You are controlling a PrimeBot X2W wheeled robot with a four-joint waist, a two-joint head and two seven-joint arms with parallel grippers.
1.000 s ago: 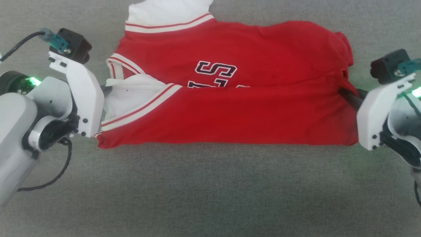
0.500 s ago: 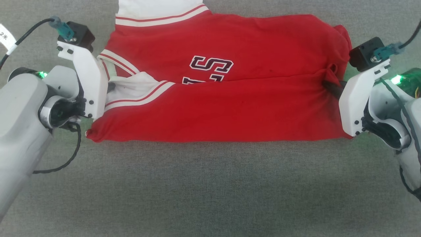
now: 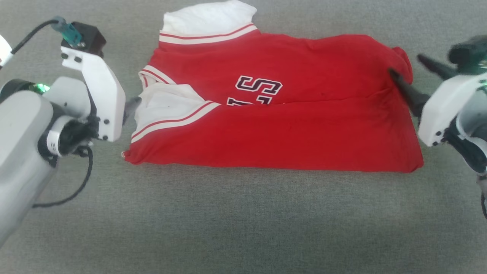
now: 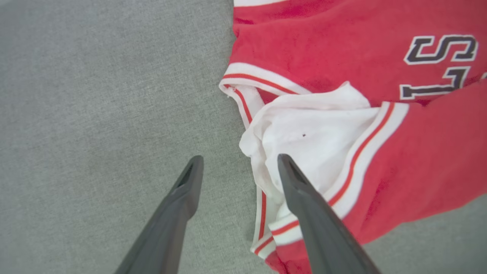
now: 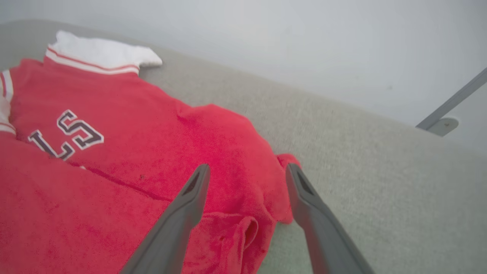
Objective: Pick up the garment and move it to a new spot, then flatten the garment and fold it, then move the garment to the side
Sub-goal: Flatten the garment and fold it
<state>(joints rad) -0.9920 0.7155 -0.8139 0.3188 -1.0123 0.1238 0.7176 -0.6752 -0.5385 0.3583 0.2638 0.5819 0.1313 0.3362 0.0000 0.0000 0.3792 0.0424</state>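
The garment (image 3: 274, 133) lies folded once on the table (image 3: 243, 228); left end effector (image 4: 239, 159) spread wide, empty, the white sleeve (image 4: 315, 133) just ahead of it; right end effector (image 5: 247, 167) likewise wide and empty above the hem corner (image 5: 283, 160); further folding and moving aside seem left.

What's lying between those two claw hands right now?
The garment, folded on the grey cloth surface, fills the stretch from the left gripper to the right gripper; the head view shows it.
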